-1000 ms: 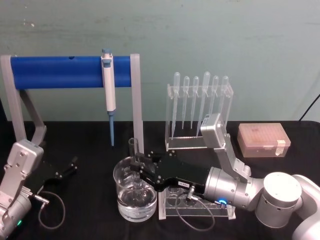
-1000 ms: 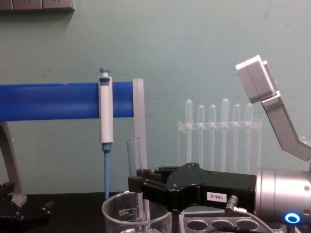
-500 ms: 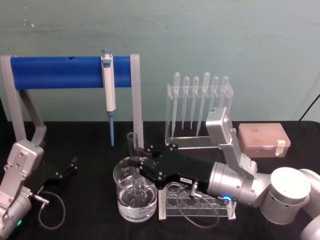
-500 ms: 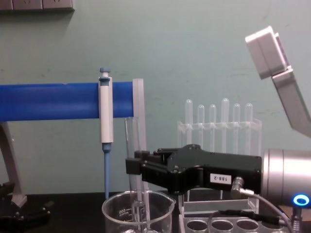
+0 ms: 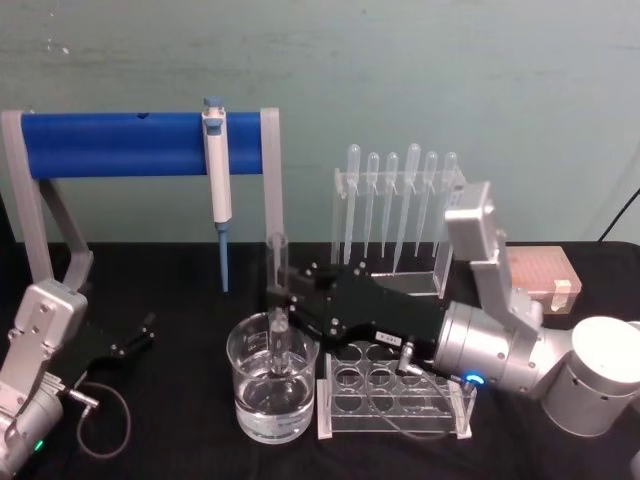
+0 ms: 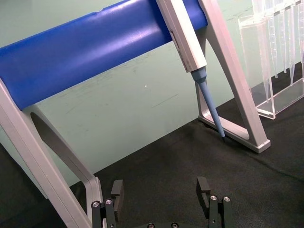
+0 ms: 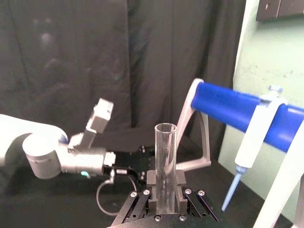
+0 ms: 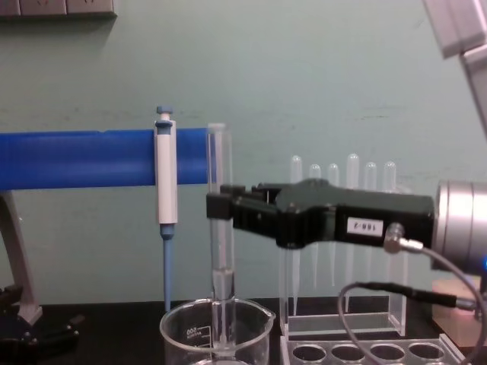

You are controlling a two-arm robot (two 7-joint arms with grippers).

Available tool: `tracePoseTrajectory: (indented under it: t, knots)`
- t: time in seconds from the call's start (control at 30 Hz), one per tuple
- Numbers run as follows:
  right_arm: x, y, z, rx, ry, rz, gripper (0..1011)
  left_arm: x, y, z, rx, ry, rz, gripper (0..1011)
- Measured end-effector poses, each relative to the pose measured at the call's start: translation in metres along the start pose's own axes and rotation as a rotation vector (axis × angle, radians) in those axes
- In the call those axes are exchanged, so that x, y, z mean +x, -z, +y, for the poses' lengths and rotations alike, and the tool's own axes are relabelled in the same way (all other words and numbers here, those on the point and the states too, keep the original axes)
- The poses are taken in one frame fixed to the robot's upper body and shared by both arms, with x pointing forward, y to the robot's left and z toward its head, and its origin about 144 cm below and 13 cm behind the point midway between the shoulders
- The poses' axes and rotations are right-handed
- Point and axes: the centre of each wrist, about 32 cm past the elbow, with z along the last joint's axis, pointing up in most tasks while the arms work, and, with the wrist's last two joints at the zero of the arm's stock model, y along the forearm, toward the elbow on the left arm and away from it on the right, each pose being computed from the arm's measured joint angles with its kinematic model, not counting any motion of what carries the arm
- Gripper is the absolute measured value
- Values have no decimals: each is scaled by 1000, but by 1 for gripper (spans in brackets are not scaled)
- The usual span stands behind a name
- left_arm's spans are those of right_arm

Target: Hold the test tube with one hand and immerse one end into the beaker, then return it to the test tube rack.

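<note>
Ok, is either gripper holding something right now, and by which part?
The right gripper holds the upright test tube, fingers clamped on its upper part below the rim; its lower end is in the beaker. The left gripper, parked left, holds nothing.

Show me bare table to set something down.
Bare tabletop lies between the legs of the blue stand, and between the left gripper and the beaker. Crowded: the right gripper, above the rack, holds the test tube in the beaker.

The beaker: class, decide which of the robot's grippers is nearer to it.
Right. The right gripper holds the test tube upright just above the beaker, the tube's lower end inside it. The left gripper sits open, well off to the beaker's left.
</note>
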Motion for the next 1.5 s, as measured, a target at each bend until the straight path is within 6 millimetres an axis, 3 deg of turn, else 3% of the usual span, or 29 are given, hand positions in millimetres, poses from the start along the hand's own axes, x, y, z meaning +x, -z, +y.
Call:
tracePoseTrajectory:
  t: [0.33, 0.8, 1.2, 1.5]
  knots:
    - [-3, -26, -15, 27, 1, -20, 239, 0, 0, 0, 0, 0, 0, 1000]
    - [-24, -48, -60, 31, 44, -30, 238, 0, 0, 0, 0, 0, 0, 1000]
    - [-47, -34, -109, 18, 121, -29, 239, 0, 0, 0, 0, 0, 0, 1000]
    - [-53, -21, -132, -11, 170, -39, 239, 0, 0, 0, 0, 0, 0, 1000]
